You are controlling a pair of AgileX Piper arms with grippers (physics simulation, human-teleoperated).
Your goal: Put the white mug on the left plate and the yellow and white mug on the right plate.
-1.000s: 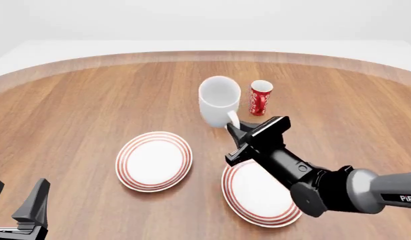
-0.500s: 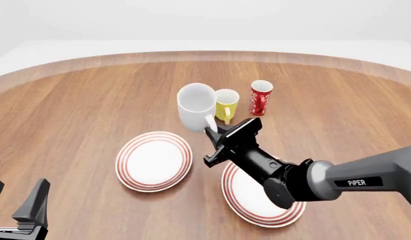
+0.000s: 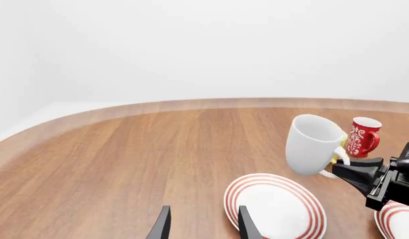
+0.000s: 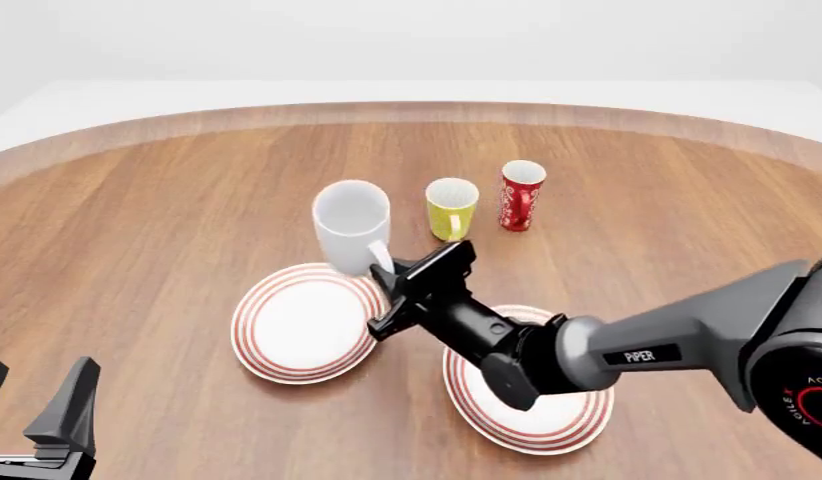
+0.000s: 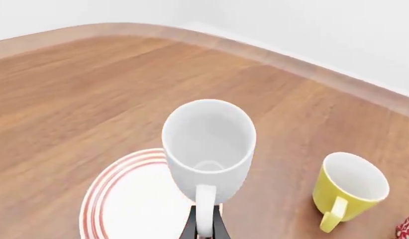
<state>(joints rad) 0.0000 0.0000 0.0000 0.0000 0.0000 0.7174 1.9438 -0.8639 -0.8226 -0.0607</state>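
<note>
My right gripper point(image 4: 387, 272) is shut on the handle of the tall white mug point(image 4: 351, 224) and holds it upright over the far right rim of the left plate point(image 4: 271, 335). In the right wrist view the mug point(image 5: 208, 142) hangs above that plate point(image 5: 118, 199), with its handle between the fingers point(image 5: 191, 230). The yellow and white mug point(image 4: 451, 207) stands on the table behind the right plate point(image 4: 498, 405), which lies under my right arm. My left gripper point(image 4: 31, 405) is open and empty at the near left, and also shows in the left wrist view point(image 3: 203, 226).
A slim red mug point(image 4: 522, 195) with white marks stands just right of the yellow mug. The wooden table's curved far edge point(image 4: 411, 110) runs behind the mugs. The left wrist view shows the white mug point(image 3: 314, 144), the red mug point(image 3: 361, 137) and the left plate point(image 3: 274, 206).
My right gripper has carried the white mug to the left, from beside the red mug to over the left plate's far rim, uncovering the yellow mug. The left arm has not moved.
</note>
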